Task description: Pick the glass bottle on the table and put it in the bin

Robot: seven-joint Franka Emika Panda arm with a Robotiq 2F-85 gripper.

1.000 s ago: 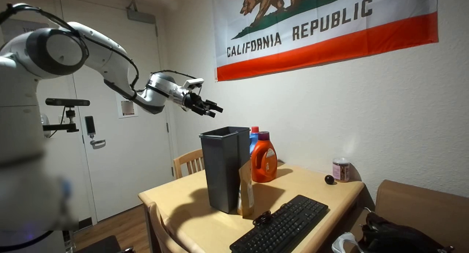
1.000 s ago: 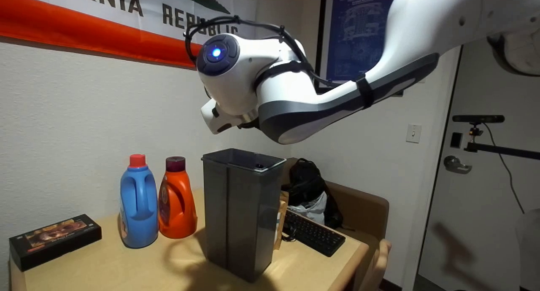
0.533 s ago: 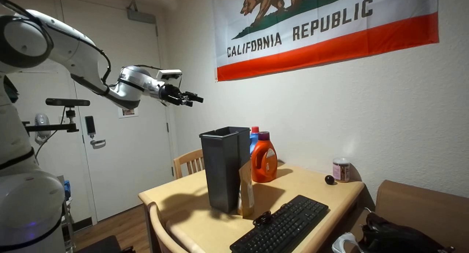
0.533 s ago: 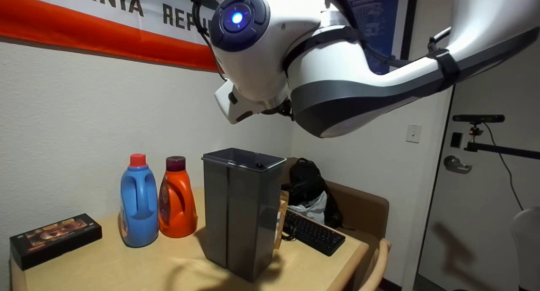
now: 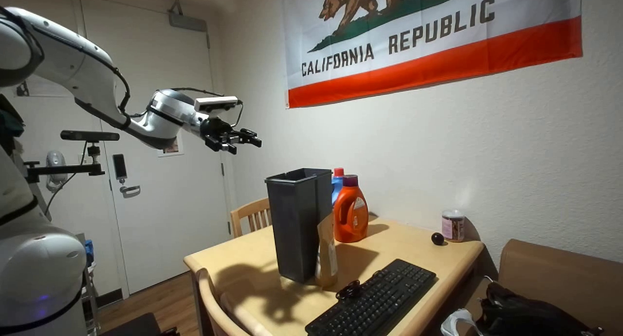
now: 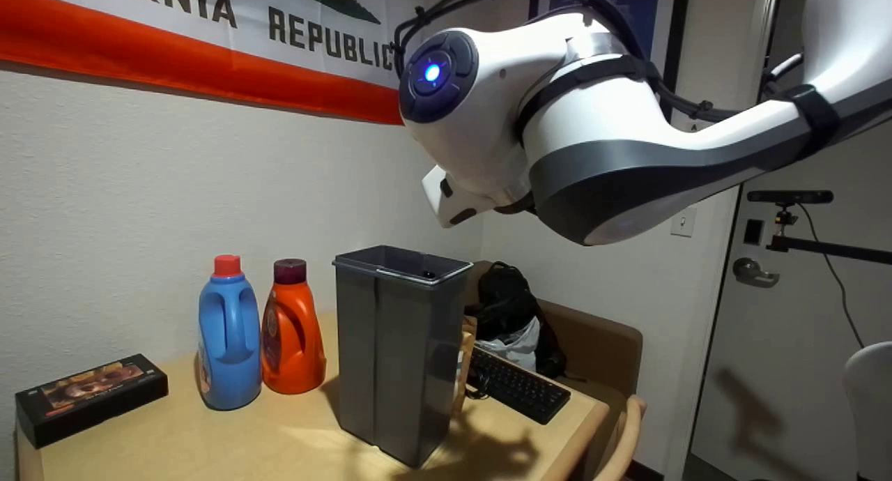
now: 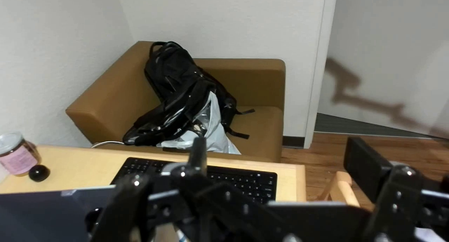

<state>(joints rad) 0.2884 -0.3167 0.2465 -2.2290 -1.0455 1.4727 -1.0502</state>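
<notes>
Your pincer (image 5: 246, 145): one, fingers wide apart, nothing held between. The bin (image 5: 298, 229): one, upright on the table (image 5: 401, 239), its mouth lower than your pincer and apart from it. The glass bottle: not visible in any view (possibly inside the bin, whose depths you cannot see). Its bearing and long axis cannot be told; your next move turns on them.

Arm (image 5: 87, 78) raised, bent; tool (image 5: 246, 146) roughly horizontal, fingers (image 7: 366, 168) spread apart.
</notes>
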